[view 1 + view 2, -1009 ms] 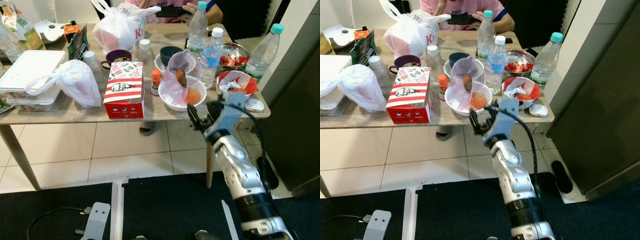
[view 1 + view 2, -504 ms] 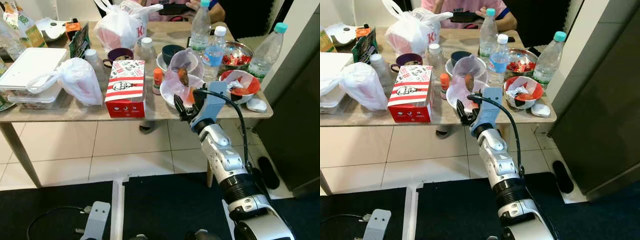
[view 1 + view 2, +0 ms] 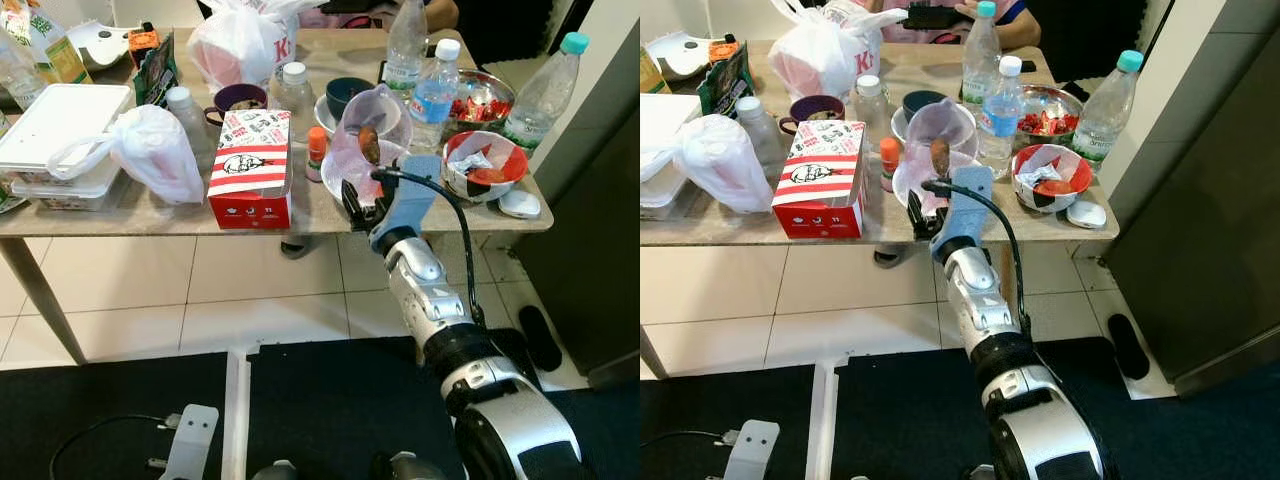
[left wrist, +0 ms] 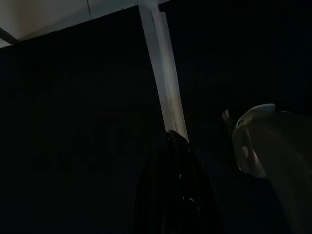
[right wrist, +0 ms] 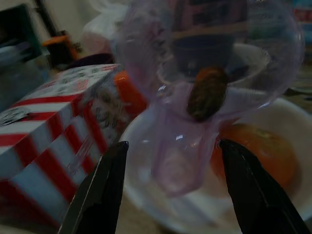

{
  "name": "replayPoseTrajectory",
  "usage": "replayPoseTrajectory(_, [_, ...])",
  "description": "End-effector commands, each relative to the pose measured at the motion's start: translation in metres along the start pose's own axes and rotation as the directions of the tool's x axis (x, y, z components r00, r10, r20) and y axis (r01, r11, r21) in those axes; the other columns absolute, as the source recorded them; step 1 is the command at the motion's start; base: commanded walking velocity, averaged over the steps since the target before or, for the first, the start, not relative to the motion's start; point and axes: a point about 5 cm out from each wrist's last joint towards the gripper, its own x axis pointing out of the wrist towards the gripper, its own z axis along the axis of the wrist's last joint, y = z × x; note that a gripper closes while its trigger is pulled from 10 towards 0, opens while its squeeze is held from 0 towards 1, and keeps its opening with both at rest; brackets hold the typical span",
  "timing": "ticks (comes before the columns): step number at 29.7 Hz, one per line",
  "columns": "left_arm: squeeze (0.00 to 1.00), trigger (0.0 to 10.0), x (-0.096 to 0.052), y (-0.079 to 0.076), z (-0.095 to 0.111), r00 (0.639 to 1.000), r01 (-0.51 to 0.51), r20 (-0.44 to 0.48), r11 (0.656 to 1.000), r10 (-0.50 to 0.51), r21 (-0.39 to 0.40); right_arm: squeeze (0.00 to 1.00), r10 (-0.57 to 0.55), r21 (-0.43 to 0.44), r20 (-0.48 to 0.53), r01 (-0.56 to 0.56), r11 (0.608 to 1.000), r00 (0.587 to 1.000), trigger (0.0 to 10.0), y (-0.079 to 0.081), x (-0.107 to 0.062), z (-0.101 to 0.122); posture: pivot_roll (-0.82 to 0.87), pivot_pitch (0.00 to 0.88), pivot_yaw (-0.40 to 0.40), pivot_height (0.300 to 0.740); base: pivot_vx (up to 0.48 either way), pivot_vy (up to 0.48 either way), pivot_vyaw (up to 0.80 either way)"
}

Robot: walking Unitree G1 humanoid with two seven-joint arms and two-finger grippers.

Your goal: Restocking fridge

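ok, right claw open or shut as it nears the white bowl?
Open. In the right wrist view the two black fingers stand wide apart, framing the white bowl and its clear plastic vessel, touching neither.

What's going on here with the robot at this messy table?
The robot stands at a table crowded with food and bottles. Its right end effector is raised at the table's front edge, fingers open, facing a white bowl that holds a clear plastic vessel. It is not holding anything yet. A striped box sits just left of the bowl. The left arm hangs idle. A person sits at the far side.
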Motion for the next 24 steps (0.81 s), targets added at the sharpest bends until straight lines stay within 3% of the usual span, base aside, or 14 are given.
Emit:
replayPoseTrajectory(1, [0.00,10.0,-0.004,0.008,-0.008,1.000,-0.019,-0.018,1.000,0.019,0.000,0.00,-0.050,0.003,0.003,0.050,0.999,0.999,10.0,-0.006,0.001,-0.001,0.10,0.200,-0.027,0.740,0.000,0.000,0.00])
replayPoseTrajectory(3, [0.00,10.0,-0.004,0.008,-0.008,1.000,-0.018,-0.018,1.000,0.018,0.000,0.00,-0.063,0.002,0.006,0.063,0.998,0.998,10.0,-0.008,0.003,0.001,0.10,0.198,-0.028,0.740,0.000,0.000,0.00])
replayPoseTrajectory(4, [0.00,10.0,-0.004,0.008,-0.008,1.000,-0.017,-0.018,1.000,0.017,0.000,0.00,-0.079,-0.008,-0.001,0.079,0.997,0.997,5.5,-0.010,0.004,0.001,0.10,0.197,-0.029,0.740,0.000,0.000,0.00])
replayPoseTrajectory(5, [0.00,10.0,-0.004,0.008,-0.008,1.000,-0.017,-0.018,1.000,0.017,-0.001,0.00,-0.082,-0.010,-0.004,0.082,0.997,0.997,4.0,-0.010,0.004,0.002,0.10,0.196,-0.030,0.740,0.000,0.000,0.00])
replayPoseTrajectory(6, [0.00,10.0,-0.004,0.008,-0.008,1.000,-0.018,-0.018,1.000,0.018,-0.001,0.00,-0.083,-0.011,-0.006,0.083,0.997,0.997,4.0,-0.010,0.004,0.002,0.10,0.196,-0.030,0.740,0.000,0.000,0.00])
replayPoseTrajectory(7, [0.00,10.0,-0.004,0.008,-0.008,1.000,-0.018,-0.018,1.000,0.018,-0.001,0.00,-0.081,-0.015,-0.006,0.081,0.997,0.997,1.8,-0.011,0.004,0.002,0.10,0.195,-0.031,0.740,0.000,0.000,0.00])
replayPoseTrajectory(8, [0.00,10.0,-0.004,0.007,-0.008,1.000,-0.018,-0.019,1.000,0.018,-0.002,0.00,-0.081,-0.019,-0.006,0.081,0.997,0.997,1.0,-0.011,0.004,0.001,0.10,0.195,-0.031,0.740,0.000,0.000,0.00])
replayPoseTrajectory(9, [0.00,10.0,-0.004,0.007,-0.008,1.000,-0.018,-0.018,1.000,0.018,-0.002,0.00,-0.083,-0.022,-0.006,0.083,0.996,0.997,1.0,-0.011,0.005,0.001,0.10,0.195,-0.031,0.740,0.000,0.000,0.00])
replayPoseTrajectory(10, [0.00,10.0,-0.004,0.007,-0.008,1.000,-0.018,-0.019,1.000,0.018,-0.003,0.00,-0.082,-0.022,-0.006,0.082,0.996,0.997,0.0,-0.011,0.005,0.001,0.10,0.191,-0.031,0.740,0.000,0.000,0.00])
replayPoseTrajectory(21, [0.00,10.0,-0.002,0.005,-0.005,1.000,-0.011,-0.011,1.000,0.011,-0.002,0.00,-0.066,-0.003,0.025,0.066,0.998,0.998,0.0,-0.013,0.005,0.003,0.08,0.174,-0.031,0.740,0.000,0.000,0.00])
replayPoseTrajectory(22, [0.00,10.0,-0.002,0.005,-0.004,1.000,-0.011,-0.008,1.000,0.011,-0.003,0.00,-0.057,-0.003,0.048,0.057,0.998,0.997,1.1,-0.013,0.005,0.007,0.08,0.174,-0.031,0.740,0.000,0.000,0.00])
replayPoseTrajectory(23, [0.00,10.0,-0.001,0.004,-0.002,1.000,-0.010,-0.001,1.000,0.010,-0.005,0.00,-0.050,-0.017,0.078,0.052,0.999,0.996,10.0,-0.014,0.006,0.012,0.08,0.170,-0.031,0.740,0.000,0.000,0.00])
replayPoseTrajectory(24, [0.00,10.0,-0.001,0.004,0.000,1.000,-0.010,0.003,1.000,0.010,-0.007,0.00,-0.046,-0.028,0.098,0.049,0.998,0.994,10.0,-0.014,0.006,0.015,0.08,0.170,-0.031,0.740,0.000,0.000,0.00])
